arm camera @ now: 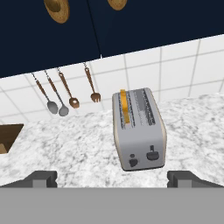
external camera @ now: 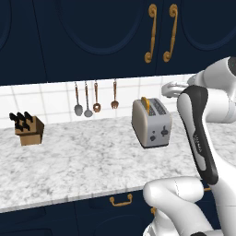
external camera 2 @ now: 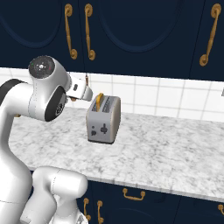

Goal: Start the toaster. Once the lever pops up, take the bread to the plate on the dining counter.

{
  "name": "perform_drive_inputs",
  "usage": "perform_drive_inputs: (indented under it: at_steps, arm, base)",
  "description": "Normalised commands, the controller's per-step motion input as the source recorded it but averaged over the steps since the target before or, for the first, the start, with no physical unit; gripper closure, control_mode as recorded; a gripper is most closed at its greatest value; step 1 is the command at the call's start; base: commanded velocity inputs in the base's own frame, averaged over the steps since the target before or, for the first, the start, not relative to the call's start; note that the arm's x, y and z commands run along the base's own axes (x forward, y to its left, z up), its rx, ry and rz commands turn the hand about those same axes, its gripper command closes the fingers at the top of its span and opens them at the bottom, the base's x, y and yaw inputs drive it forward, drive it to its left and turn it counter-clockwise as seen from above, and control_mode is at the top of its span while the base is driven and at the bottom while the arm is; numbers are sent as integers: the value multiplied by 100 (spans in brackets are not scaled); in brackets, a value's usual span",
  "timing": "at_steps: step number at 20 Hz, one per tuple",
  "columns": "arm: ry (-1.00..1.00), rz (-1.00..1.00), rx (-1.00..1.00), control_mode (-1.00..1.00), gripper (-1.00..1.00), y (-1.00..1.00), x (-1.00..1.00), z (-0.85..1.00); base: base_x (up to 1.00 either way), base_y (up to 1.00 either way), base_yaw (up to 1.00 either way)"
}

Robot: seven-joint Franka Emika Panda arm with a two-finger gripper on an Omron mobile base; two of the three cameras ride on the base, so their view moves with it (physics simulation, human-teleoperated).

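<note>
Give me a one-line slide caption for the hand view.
Open gripper faces the silver toaster on the marble counter, bread in its left slot, utensils hanging on the tiled wall.

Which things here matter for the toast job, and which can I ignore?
Job:
toaster
lever
bread in the toaster's slot
gripper, open

Ignore:
knife block
hanging utensils
toaster knob
cabinet handles

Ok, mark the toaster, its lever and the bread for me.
toaster (arm camera: pixel 139 131): hand view, top face by the slots.
lever (arm camera: pixel 152 154): hand view, dark tab on the end panel.
bread (arm camera: pixel 124 106): hand view, edge sticking out of one slot.
</note>
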Motion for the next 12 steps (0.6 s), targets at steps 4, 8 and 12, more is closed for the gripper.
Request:
perform_drive_inputs:
  at_steps: [4, 8, 12]
  arm:
    - [0, 0, 0, -100, -100, 0, 0, 0]
    - [0, 0, 0, -100, -100, 0, 0, 0]
    - [0, 0, 0, -100, -100, 0, 0, 0]
  base:
    - [0, 0, 0]
    - [0, 0, 0]
    - [0, 0, 0]
